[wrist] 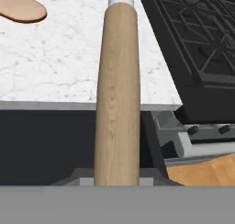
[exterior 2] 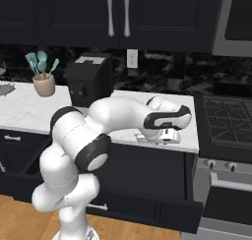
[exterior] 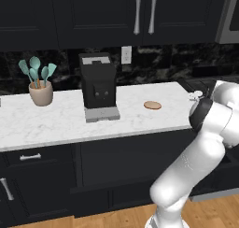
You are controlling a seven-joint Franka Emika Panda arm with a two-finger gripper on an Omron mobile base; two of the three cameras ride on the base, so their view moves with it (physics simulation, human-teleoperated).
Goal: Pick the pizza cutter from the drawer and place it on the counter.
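Pizza cutter (wrist: 117,94) in end effector (exterior 2: 165,135) over counter (wrist: 59,71) edge.

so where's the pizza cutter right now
The pizza cutter is held in the end effector, over the right end of the counter near its front edge. The stovetop lies to its right and the brown disc to its left.

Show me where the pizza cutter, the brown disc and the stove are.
pizza cutter (wrist: 117,94): hand view, middle of its wooden handle.
brown disc (exterior: 152,105): left base view, its flat top.
stove (exterior 2: 227,120): right base view, its dark grate.
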